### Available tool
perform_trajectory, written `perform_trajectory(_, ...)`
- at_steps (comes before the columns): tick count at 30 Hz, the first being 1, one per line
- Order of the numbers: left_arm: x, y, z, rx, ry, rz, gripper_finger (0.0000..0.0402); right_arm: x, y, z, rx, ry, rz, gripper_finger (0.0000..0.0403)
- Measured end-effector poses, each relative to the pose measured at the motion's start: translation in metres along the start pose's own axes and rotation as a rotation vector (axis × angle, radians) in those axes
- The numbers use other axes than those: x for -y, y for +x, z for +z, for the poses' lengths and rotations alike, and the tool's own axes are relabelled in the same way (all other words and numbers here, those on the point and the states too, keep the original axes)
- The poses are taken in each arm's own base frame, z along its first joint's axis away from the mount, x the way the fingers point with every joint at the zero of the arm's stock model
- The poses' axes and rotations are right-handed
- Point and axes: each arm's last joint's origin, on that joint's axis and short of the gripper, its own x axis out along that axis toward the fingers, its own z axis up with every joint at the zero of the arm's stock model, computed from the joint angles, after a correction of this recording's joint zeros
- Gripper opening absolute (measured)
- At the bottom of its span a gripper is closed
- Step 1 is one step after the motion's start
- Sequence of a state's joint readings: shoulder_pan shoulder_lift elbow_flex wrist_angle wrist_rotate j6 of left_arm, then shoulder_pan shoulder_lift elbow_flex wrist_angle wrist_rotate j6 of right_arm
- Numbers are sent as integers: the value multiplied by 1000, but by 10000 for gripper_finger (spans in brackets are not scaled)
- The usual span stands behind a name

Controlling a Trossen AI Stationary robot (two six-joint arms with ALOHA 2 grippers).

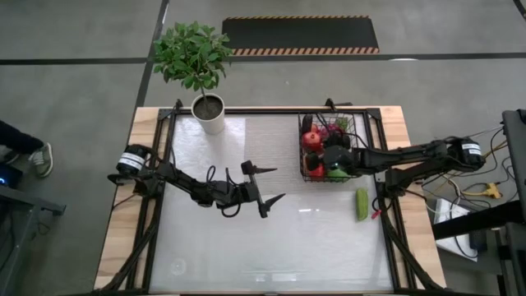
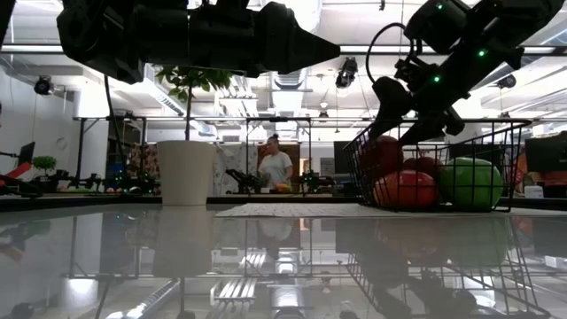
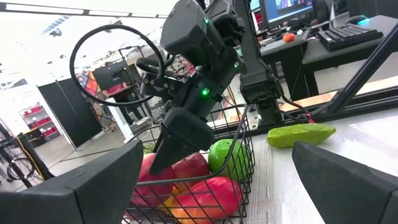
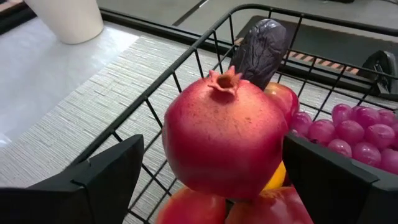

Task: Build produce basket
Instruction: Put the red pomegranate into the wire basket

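The black wire basket (image 1: 329,123) (image 2: 443,133) stands at the table's far right on a pale woven mat (image 1: 263,140). It holds a red pomegranate-like fruit (image 4: 227,143) resting on top of other red fruit, a dark eggplant (image 4: 261,50), purple grapes (image 4: 354,130) and a green apple (image 2: 469,182) (image 3: 224,155). My right gripper (image 1: 325,160) (image 4: 214,149) reaches into the basket, open, one finger on either side of the pomegranate. A green cucumber (image 1: 362,204) (image 3: 301,134) lies on the table just near of the basket. My left gripper (image 1: 265,185) hovers open over the table's middle, pointing at the basket. My right gripper stands open around the red pomegranate (image 4: 186,155), coming in over the basket's right side. The fruit sits upright on the fruit beneath it. Whether either finger touches it, I cannot tell.
A white pot (image 1: 209,111) (image 2: 186,173) with a leafy plant stands at the far edge, left of the mat. Black frame rails run along the table's sides. A person stands in the room far behind the table. The glossy near half of the table is bare.
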State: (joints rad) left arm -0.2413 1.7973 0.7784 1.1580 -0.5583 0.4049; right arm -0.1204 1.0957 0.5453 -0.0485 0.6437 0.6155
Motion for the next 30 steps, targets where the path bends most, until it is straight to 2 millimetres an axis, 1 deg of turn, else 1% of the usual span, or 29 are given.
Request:
perform_trajectory(8, 0, 0, 0, 0, 0, 0, 394, 3, -4, 1, -6, 7, -8, 364)
perform_trajectory(12, 0, 0, 0, 0, 0, 0, 394, 4, -8, 5, -5, 7, -8, 364)
perform_trajectory(19, 0, 0, 0, 0, 0, 0, 394, 5, -31, 33, -35, -35, -30, 363)
perform_trajectory(21, 0, 0, 0, 0, 0, 0, 394, 5, -38, 41, -49, -60, -36, 358)
perform_trajectory(23, 0, 0, 0, 0, -1, 0, 394, 5, -42, 48, -63, -88, -44, 336)
perform_trajectory(25, 0, 0, 0, 0, -1, 0, 394, 4, -45, 53, -69, -104, -47, 299)
perform_trajectory(27, 0, 0, 0, 0, -1, 0, 394, 3, -46, 55, -68, -124, -46, 249)
perform_trajectory(30, 0, 0, 0, 0, -1, 0, 394, 2, -46, 57, -61, -152, -40, 162)
